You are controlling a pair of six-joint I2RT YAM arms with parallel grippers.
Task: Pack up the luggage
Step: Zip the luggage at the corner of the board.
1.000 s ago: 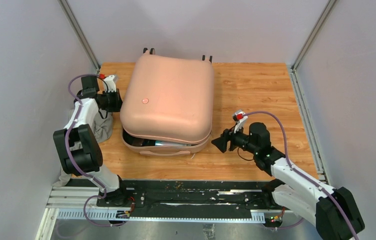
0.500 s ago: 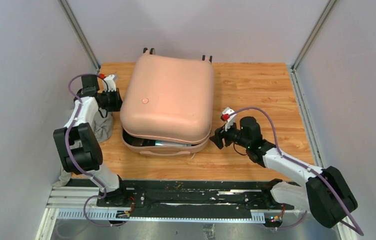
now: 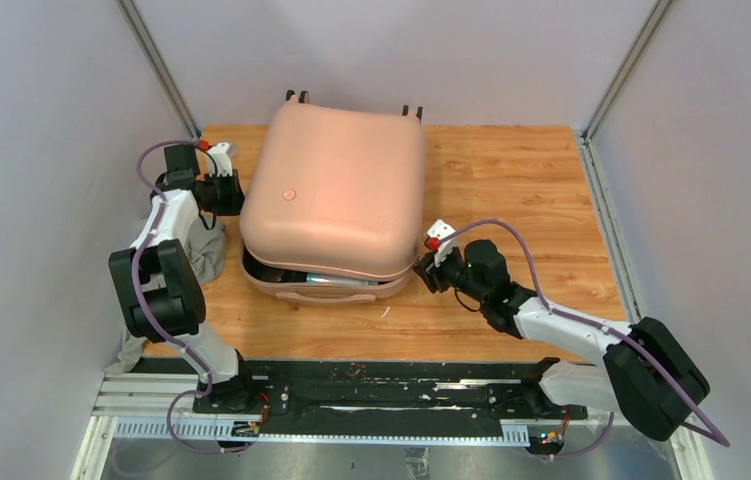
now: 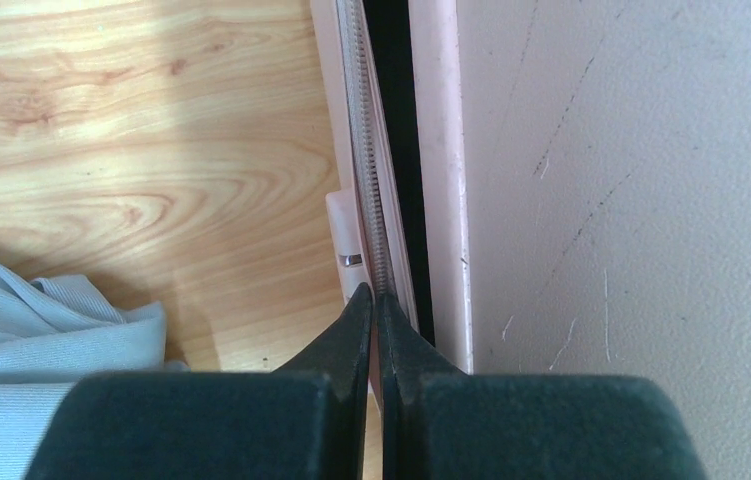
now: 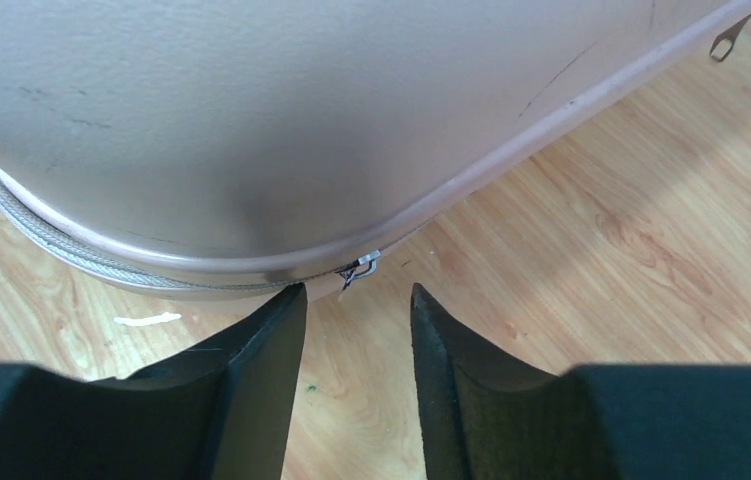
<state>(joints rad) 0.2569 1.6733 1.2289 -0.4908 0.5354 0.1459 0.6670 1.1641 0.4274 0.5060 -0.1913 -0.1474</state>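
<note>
The pale pink luggage (image 3: 336, 190) lies flat mid-table, its lid down but ajar along the near edge, where dark contents (image 3: 316, 279) show. My left gripper (image 3: 234, 190) sits at the case's left side. In the left wrist view its tips (image 4: 376, 295) are shut at the zip track (image 4: 371, 150) beside a pink zipper pull (image 4: 344, 235), a thin pink sliver between them. My right gripper (image 3: 421, 272) stands open at the near right corner. A small metal zipper tab (image 5: 363, 266) hangs just ahead of its fingertips (image 5: 356, 295), with nothing between them.
A grey cloth (image 3: 206, 255) lies bunched on the table left of the luggage, under my left arm, also showing in the left wrist view (image 4: 41, 330). A white scrap (image 3: 386, 312) lies near the front. Grey walls close in the wooden table (image 3: 511, 180) on three sides.
My right arm has swung left to the luggage's near right corner and its jaws have narrowed. The luggage has shifted slightly away. The left gripper stayed shut at the zip.
</note>
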